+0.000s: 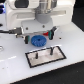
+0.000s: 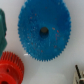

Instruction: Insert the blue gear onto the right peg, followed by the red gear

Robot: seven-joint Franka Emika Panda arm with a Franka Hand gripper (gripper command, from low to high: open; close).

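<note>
The blue gear [image 1: 37, 41] lies flat on the white table, just behind the grey black-edged plate [image 1: 46, 56]. It fills the wrist view [image 2: 44, 30] and its centre hole shows. The red gear [image 2: 9, 67] sits close beside it; in the exterior view only a red bit [image 1: 48, 34] shows under the hand. The right peg [image 1: 52, 50] stands upright at the plate's right end, its twin pin [image 1: 38, 54] to the left. My gripper [image 1: 39, 34] hovers right above the blue gear. No finger crosses the gear in the wrist view, so it looks open and empty.
A dark teal lump [image 2: 2, 30] sits beside the blue gear at the wrist picture's edge. A dark cable [image 1: 7, 31] runs in from the exterior view's left. A dark edge [image 2: 78, 73] shows at the wrist picture's corner.
</note>
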